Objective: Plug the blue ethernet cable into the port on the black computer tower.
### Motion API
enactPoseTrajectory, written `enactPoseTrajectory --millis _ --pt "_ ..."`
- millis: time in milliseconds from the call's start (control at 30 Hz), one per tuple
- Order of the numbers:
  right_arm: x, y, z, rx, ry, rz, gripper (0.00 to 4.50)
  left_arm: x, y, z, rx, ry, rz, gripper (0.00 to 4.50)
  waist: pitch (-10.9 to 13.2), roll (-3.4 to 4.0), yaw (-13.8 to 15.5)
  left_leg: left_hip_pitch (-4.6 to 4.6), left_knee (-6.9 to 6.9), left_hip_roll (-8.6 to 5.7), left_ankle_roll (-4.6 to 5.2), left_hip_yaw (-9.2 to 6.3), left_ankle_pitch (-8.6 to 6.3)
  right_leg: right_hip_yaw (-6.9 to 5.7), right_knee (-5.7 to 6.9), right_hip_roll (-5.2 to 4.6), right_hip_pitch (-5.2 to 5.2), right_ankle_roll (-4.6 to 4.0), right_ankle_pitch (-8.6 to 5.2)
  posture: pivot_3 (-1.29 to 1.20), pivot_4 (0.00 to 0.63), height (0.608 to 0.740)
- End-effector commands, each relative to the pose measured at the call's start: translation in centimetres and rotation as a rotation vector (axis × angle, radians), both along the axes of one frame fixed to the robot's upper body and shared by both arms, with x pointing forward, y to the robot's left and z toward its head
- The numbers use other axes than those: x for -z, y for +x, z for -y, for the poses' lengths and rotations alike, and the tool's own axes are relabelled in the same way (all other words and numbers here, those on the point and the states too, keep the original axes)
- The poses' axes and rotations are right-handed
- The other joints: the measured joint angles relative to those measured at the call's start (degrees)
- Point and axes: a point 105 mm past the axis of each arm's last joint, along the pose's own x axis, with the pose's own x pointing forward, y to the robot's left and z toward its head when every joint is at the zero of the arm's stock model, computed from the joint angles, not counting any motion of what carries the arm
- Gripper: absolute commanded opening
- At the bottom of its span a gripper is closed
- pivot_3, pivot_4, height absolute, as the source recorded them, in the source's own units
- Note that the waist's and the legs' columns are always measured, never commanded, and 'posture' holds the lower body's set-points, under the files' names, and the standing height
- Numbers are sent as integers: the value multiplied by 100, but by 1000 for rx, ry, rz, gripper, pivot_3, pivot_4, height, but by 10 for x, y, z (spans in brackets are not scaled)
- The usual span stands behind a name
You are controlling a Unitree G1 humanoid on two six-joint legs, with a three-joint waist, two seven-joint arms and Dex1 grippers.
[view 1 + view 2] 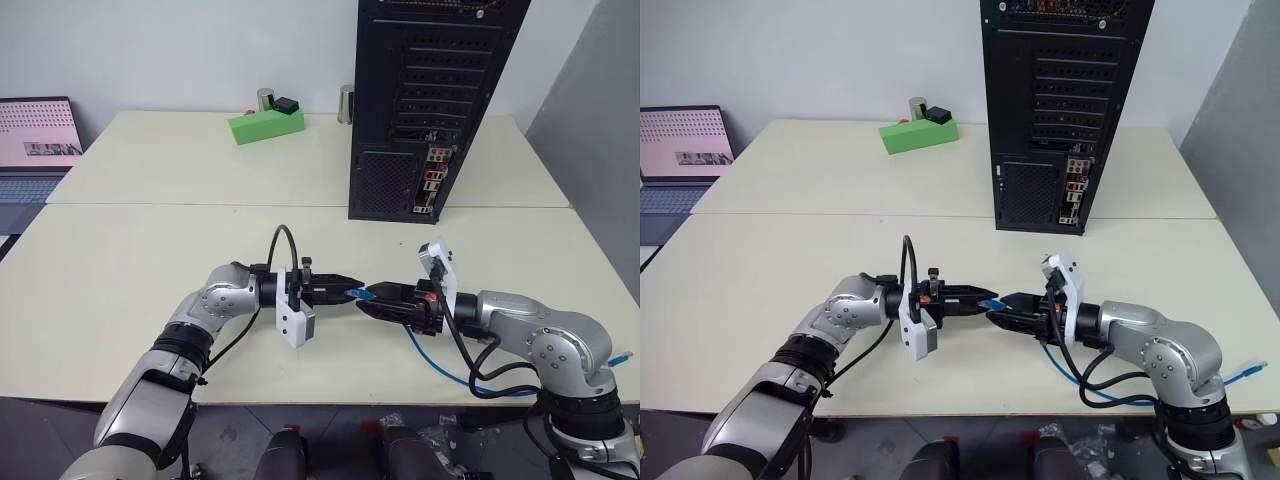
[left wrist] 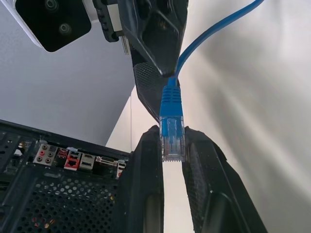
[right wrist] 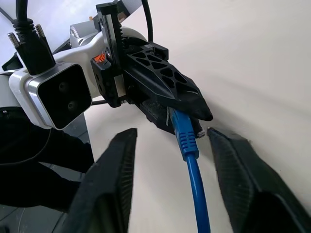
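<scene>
Head view: my left gripper and right gripper meet tip to tip over the table; the tower stands beyond.

Left wrist: fingers clamp the cable plug — ports lie sideways.

Right wrist: fingers spread, cable between, untouched.

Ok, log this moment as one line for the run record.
left gripper: shut on blue ethernet cable plug | right gripper: open around cable | black computer tower: not plugged
</scene>
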Motion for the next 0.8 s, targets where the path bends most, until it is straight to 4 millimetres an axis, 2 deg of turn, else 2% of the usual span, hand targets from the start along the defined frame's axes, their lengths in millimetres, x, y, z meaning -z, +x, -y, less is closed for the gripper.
enactPoseTrajectory --millis 33,167,200,467,533,700,800 --pt "-8 1 -1 -5 28 25 1282 -11 0 3 18 -31 47 296 0 0 0 0 0 0 0 0 0 0 0 0 0 0 0 0 150 740" --pt "-8 1 -2 -4 30 17 377 -13 -2 4 23 -46 58 296 0 0 0 0 0 0 0 0 0 0 0 0 0 0 0 0 150 740" --pt "-7 1 -2 -4 32 14 32 -13 -2 4 22 -50 61 296 0 0 -1 0 0 0 0 0 0 0 0 0 0 0 0 0 150 740" --pt "-10 6 0 -6 43 -10 0 -15 -1 4 7 -72 65 296 0 0 -1 0 0 0 0 0 0 0 0 0 0 0 0 0 150 740" --pt "-11 9 2 -5 40 -15 0 -10 2 2 -15 -54 35 1006 0 0 0 0 0 0 0 0 0 0 0 0 0 0 0 0 150 740" --pt "-12 13 5 10 18 -1 0 -3 7 -5 -79 -44 -72 1872 0 0 -2 0 0 0 0 0 0 0 1 0 0 0 0 0 150 740" --pt "-15 20 14 69 -11 48 0 -1 21 -13 -198 -114 -266 2495 0 0 -4 0 -1 0 0 0 0 0 1 0 -1 0 0 0 150 740"
